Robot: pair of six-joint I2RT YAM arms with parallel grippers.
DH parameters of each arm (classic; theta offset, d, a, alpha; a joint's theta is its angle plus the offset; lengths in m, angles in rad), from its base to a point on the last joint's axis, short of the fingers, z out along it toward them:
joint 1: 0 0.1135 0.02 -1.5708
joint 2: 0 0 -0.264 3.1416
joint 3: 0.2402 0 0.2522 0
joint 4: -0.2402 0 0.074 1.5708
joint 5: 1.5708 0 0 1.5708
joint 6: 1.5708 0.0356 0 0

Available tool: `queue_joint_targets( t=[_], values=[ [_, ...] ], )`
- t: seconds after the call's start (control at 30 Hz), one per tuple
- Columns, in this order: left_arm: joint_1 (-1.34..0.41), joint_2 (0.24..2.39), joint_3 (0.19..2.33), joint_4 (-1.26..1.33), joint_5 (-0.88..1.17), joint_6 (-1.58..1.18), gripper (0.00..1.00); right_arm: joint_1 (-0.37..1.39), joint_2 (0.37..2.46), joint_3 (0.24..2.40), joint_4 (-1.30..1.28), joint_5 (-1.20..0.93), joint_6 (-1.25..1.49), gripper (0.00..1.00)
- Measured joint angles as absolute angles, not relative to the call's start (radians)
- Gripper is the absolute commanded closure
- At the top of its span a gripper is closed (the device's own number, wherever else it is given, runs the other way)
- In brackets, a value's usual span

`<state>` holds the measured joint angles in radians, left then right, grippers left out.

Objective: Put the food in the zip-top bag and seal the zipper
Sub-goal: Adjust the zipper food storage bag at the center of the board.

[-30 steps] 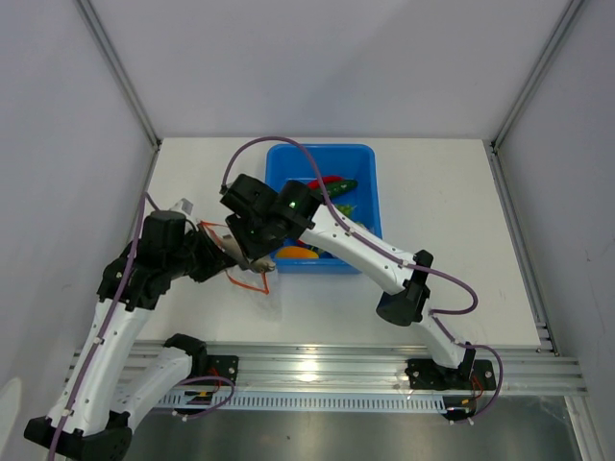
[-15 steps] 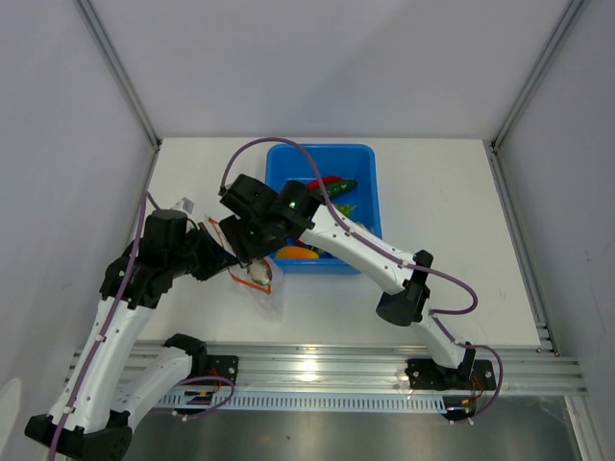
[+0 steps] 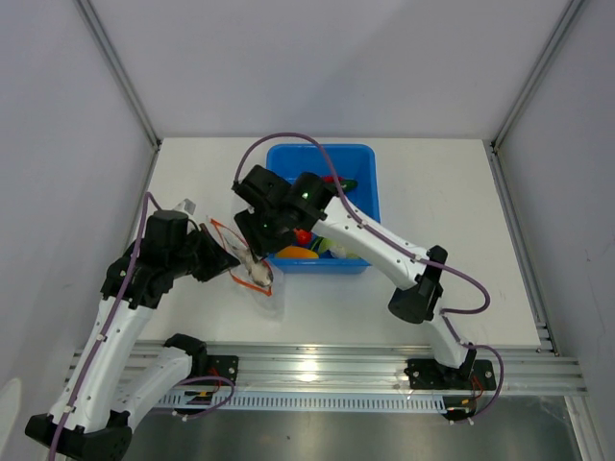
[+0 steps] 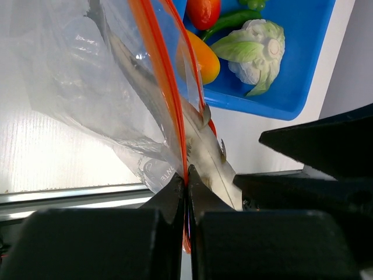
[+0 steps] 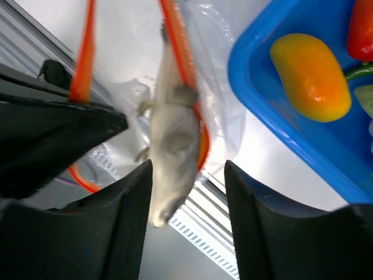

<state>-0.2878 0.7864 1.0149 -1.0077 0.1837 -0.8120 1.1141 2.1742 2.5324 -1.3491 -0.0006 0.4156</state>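
The grey fish [image 5: 173, 151] hangs in the mouth of the zip-top bag [image 4: 76, 76], between the spread fingers of the right end effector [image 5: 186, 175], clear of one finger. The left end effector [image 4: 186, 192] pinches the zipper [image 4: 166, 87], beside the blue bin [image 5: 274, 140].

No text can be read in any of the views. The only trace of print is a small pale mark [image 4: 156, 171] on the clear zip-top bag [image 4: 70, 87]. It shows in the left wrist view, low on the plastic just beside the orange-red zipper [image 4: 166, 87]. It looks like a round symbol with a few letters next to it, but it is too faint and too warped by the crinkled plastic to make out.
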Motion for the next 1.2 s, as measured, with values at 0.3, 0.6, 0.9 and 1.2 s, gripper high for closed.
queue_joint_targets(
  t=[0.3,0.6,0.9,1.2],
  values=[
    [-0.288,0.785,1.011,-1.006,0.212,-0.811,0.99,1.076,2.148,2.461,-1.258,-0.047,0.327,0.53],
    [-0.288,0.783,1.01,-1.006,0.233,-0.806,0.99,1.082,2.151,2.449,-1.119,-0.07,0.275,0.54],
    [-0.288,0.769,1.01,-1.008,0.244,-0.802,1.0,1.045,2.188,2.412,-1.081,-0.08,0.266,0.56],
    [-0.288,0.763,1.008,-1.008,0.252,-0.803,0.99,1.037,2.231,2.384,-1.088,-0.094,0.256,1.0]
  ],
)
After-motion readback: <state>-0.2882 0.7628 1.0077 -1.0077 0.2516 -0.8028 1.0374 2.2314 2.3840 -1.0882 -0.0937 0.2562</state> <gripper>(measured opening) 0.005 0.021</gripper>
